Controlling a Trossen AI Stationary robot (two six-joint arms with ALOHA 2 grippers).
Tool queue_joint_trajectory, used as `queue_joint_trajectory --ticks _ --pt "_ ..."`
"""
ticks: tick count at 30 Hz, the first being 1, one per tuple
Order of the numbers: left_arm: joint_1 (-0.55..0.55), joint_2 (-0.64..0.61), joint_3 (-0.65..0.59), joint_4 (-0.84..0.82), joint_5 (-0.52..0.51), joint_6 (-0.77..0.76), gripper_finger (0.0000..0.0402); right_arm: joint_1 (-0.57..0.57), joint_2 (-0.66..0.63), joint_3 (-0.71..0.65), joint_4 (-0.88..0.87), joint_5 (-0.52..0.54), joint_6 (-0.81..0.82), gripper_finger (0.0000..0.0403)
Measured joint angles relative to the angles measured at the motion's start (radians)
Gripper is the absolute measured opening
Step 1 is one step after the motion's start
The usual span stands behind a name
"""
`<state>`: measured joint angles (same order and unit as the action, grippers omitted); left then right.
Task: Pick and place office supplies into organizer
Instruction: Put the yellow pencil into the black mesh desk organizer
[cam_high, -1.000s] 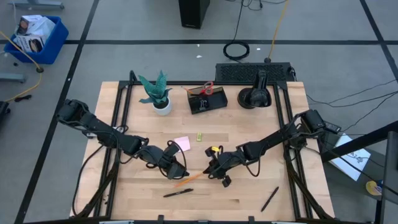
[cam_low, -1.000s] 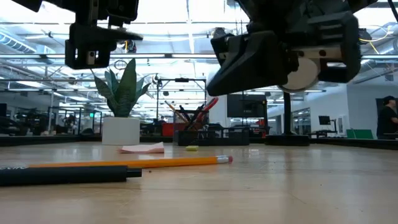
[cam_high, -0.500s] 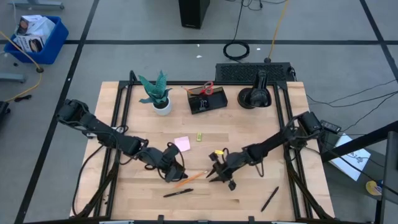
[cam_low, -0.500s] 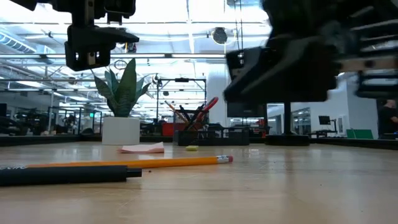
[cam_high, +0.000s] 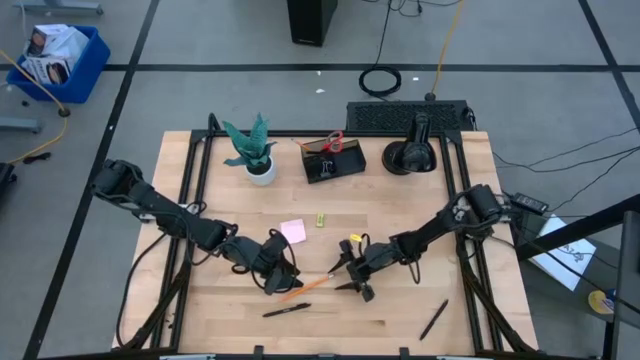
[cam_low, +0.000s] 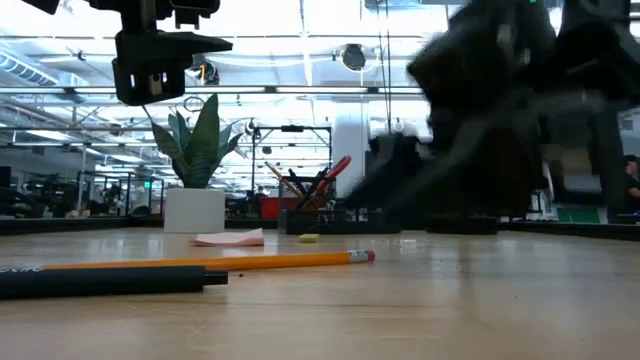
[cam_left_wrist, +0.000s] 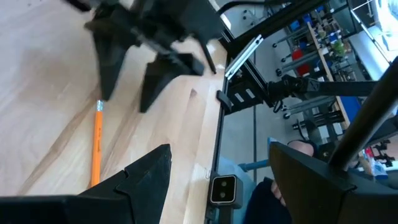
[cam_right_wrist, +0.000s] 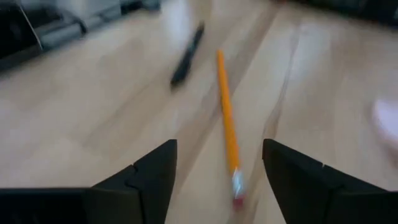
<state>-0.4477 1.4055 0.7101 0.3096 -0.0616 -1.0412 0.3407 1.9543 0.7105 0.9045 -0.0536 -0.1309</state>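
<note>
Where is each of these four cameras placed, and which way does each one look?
High view: overhead, straight down on the table; both arms show.
Low view: at tabletop height, looking level across; left gripper hangs above.
Left wrist view: on the left arm, past its own fingers toward the right gripper.
Right wrist view: on the right arm, between its fingers.
All four share the orange pencil.

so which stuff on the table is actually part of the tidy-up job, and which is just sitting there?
Part of the job:
- orange pencil
- black pens and
- pink sticky-note pad
- small yellow piece
- organizer, already holding red-handled scissors

Just lying about:
- teal plant in a white pot
- black domed object
</note>
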Motion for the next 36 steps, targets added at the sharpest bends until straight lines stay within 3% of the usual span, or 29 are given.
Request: queue_joint_trajectory --ticks 9,20,36 --pt "0.000 0.000 0.000 0.009 -0.001 0.018 0.0273 -0.018 0.117 0.070 0.050 -0.004 0.044 0.0223" --pt "-0.002 0.000 0.000 0.008 -0.001 0.031 0.0273 -0.056 0.227 0.106 0.107 -0.125 0.089 0.0203" --pt "-0.003 0.000 0.000 0.010 -0.001 0.035 0.0273 -0.051 0.326 0.105 0.231 -0.134 0.069 0.0169"
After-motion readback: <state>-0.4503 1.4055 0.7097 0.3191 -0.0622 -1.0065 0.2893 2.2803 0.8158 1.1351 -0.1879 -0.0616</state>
